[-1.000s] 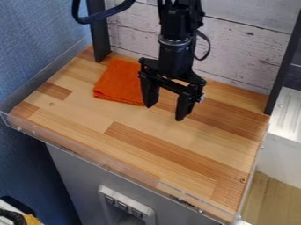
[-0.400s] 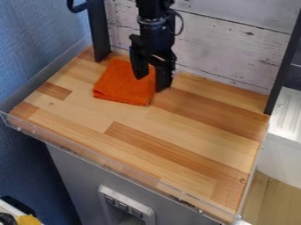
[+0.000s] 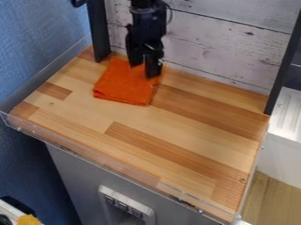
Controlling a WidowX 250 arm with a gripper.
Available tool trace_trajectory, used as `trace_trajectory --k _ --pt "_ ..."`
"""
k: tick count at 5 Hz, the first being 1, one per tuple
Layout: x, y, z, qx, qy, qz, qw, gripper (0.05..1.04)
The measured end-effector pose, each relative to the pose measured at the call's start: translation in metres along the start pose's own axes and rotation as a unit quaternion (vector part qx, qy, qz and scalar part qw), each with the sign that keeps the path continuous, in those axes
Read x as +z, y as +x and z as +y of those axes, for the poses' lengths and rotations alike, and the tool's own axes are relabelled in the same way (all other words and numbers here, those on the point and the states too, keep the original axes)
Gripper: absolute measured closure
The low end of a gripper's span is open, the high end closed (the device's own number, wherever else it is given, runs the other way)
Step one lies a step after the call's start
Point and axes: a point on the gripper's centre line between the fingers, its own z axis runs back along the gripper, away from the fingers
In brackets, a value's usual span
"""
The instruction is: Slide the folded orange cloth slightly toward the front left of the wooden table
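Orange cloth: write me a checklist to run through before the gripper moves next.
1. Gripper over the orange cloth: ok, at its far right part.
2. Fingers apart: ok, a gap shows between them.
3. Fingertips touching the cloth: cannot tell.
4. Cloth resting on the wooden counter: ok.
5. Cloth away from the transparent front rim: ok, bare wood lies between.

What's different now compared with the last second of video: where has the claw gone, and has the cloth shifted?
The claw has moved toward the picture's upper left, from in front of the orange cloth's right side to over its back right part. Whether it touches the cloth is unclear; no lift shows. The cloth's front and left edges stayed put on the wooden surface.
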Motion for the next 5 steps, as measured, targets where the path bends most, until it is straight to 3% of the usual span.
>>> trace_trajectory --k 2,4,5 --pt "0.005 -0.005 0.021 -0.034 -0.004 0.011 0.9994 0.136" --pt "0.000 -0.006 0.024 -0.046 -0.003 0.017 0.9988 0.716" --pt "-0.005 -0.008 0.024 -0.045 0.001 0.017 0.9989 0.931"
